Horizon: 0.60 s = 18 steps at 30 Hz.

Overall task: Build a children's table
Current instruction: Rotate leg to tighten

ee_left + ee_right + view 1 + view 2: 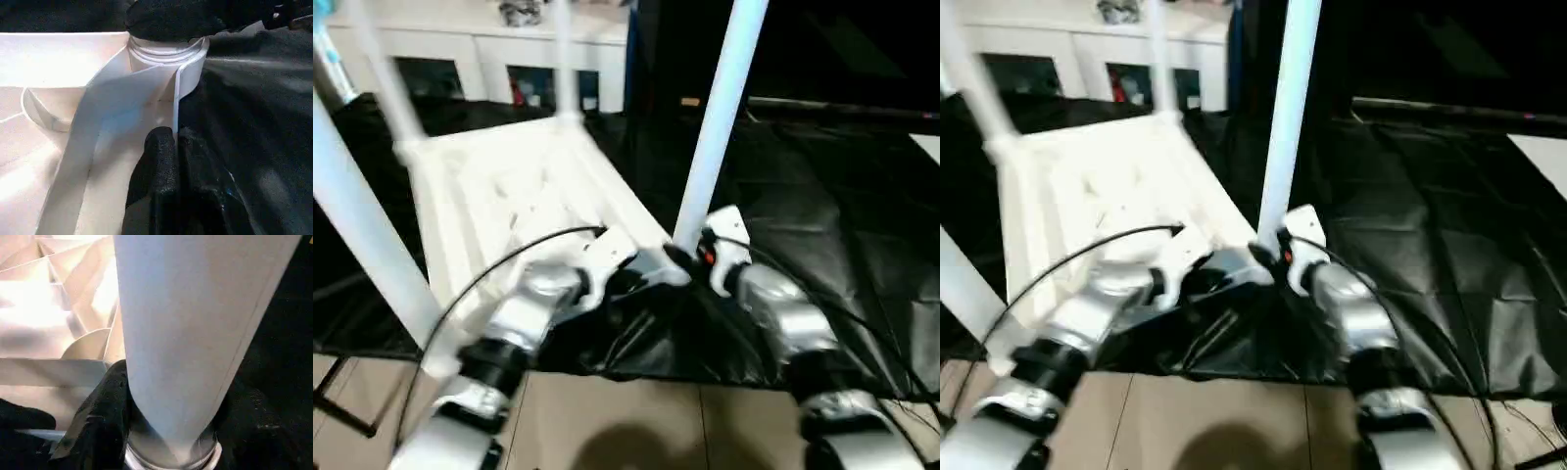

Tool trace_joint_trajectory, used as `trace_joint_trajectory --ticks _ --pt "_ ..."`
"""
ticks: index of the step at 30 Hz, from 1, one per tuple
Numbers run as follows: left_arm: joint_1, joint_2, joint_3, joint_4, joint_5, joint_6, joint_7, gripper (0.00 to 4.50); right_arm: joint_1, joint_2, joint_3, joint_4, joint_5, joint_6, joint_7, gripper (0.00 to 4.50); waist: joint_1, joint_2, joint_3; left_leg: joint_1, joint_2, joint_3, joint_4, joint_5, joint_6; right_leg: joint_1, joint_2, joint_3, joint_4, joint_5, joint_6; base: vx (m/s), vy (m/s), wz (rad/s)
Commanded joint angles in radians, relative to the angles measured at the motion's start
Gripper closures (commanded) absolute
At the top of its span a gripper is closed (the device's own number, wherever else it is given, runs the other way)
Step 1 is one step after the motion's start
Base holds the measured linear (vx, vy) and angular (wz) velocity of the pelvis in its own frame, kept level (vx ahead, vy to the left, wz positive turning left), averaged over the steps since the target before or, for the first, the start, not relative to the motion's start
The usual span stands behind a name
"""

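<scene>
Right tool pinches the foot of a long white tubular leg standing in the near corner socket of the upturned white ribbed plastic children's table; left tool, pressed together, grips the rim at nine o'clock of that socket. Risk: a tilted leg could jam or pop out. Crumpled black drape on the tabletop crowds the socket; white cabinet at twelve.

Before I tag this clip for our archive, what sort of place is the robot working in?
Probably an indoor lab or workshop, though that is a guess. A big table draped in black cloth serves as the workbench, a white cabinet with open compartments stands behind it, and the floor is plain and tiled.
</scene>
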Motion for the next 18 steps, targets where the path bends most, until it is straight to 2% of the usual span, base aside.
trace_joint_trajectory --ticks 1,2,4,5,6,9,10,11,13,15,18 --pt "-0.058 -0.064 -0.02 -0.023 -0.032 -0.034 0.03 4.5 0.012 0.1 0.11 0.027 0.013 0.017 0.096 1.94 0.002 0.003 -0.052 0.016 0.028 -0.01 -0.077 -0.329 -0.009 0.028 -0.058 0.027 -0.092 -0.305 -0.18 0.0 0.0 0.0" --pt "-0.044 -0.051 -0.024 -0.042 -0.036 -0.04 -0.005 4.5 0.023 0.091 0.105 0.004 0.026 0.024 0.134 1.8 0.002 -0.003 -0.051 0.014 0.028 -0.009 -0.077 -0.321 -0.003 0.03 -0.058 0.027 -0.092 -0.291 -0.185 0.0 0.0 0.0" --pt "-0.03 -0.033 -0.026 -0.062 -0.042 -0.044 -0.039 4.5 0.032 0.071 0.097 -0.017 0.041 0.033 0.176 1.69 0.004 0.002 -0.051 0.014 0.029 -0.009 -0.077 -0.313 0.005 0.031 -0.059 0.027 -0.09 -0.285 -0.187 0.0 0.0 0.0" --pt "-0.021 -0.023 -0.027 -0.072 -0.042 -0.051 -0.054 4.5 0.036 0.056 0.092 -0.028 0.043 0.037 0.192 1.69 0.004 0.002 -0.051 0.014 0.029 -0.009 -0.077 -0.313 0.005 0.031 -0.059 0.027 -0.09 -0.285 -0.187 0.0 0.0 0.0" --pt "-0.016 -0.016 -0.027 -0.077 -0.044 -0.057 -0.067 4.5 0.04 0.044 0.09 -0.036 0.043 0.039 0.206 1.4 0.005 0.001 -0.051 0.013 0.031 -0.009 -0.078 -0.305 0.009 0.033 -0.06 0.027 -0.089 -0.276 -0.189 0.0 0.0 0.0" --pt "-0.002 0.007 -0.034 -0.094 -0.052 -0.063 -0.105 4.5 0.049 -0.002 0.107 -0.059 0.04 0.038 0.263 1.28 0.007 0.002 -0.053 0.011 0.031 -0.008 -0.076 -0.279 0.017 0.036 -0.06 0.027 -0.084 -0.236 -0.2 0.0 0.0 0.0" --pt "-0.002 0.007 -0.034 -0.094 -0.052 -0.063 -0.105 4.5 0.049 -0.002 0.107 -0.059 0.04 0.038 0.263 1.07 0.006 0.002 -0.054 0.01 0.032 -0.008 -0.075 -0.271 0.019 0.038 -0.06 0.027 -0.082 -0.22 -0.205 0.0 0.0 0.0" --pt "0.015 0.039 -0.043 -0.117 -0.065 -0.078 -0.163 4.5 0.057 -0.063 0.132 -0.071 0.026 0.016 0.324 1.07 0.005 0.002 -0.054 0.011 0.031 -0.007 -0.074 -0.257 0.022 0.037 -0.059 0.026 -0.081 -0.196 -0.213 0.0 0.0 0.0" --pt "0.029 0.074 -0.049 -0.14 -0.082 -0.086 -0.236 4.5 0.059 -0.126 0.145 -0.074 0.017 -0.007 0.392 1.07 0.009 0.004 -0.056 0.012 0.033 -0.007 -0.071 -0.248 0.034 0.04 -0.06 0.025 -0.077 -0.161 -0.232 0.0 0.0 0.0" --pt "0.029 0.074 -0.049 -0.14 -0.082 -0.086 -0.236 4.5 0.059 -0.126 0.145 -0.074 0.017 -0.007 0.392 1.07 0.012 0.004 -0.055 0.013 0.033 -0.003 -0.07 -0.234 0.041 0.039 -0.058 0.027 -0.076 -0.134 -0.242 0.0 0.0 0.0" --pt "0.039 0.121 -0.057 -0.159 -0.097 -0.115 -0.329 4.5 0.065 -0.197 0.152 -0.089 0.027 -0.011 0.512 1.07 0.021 0.005 -0.055 0.016 0.035 -0.003 -0.07 -0.229 0.047 0.041 -0.058 0.026 -0.073 -0.123 -0.249 0.0 0.0 0.0"
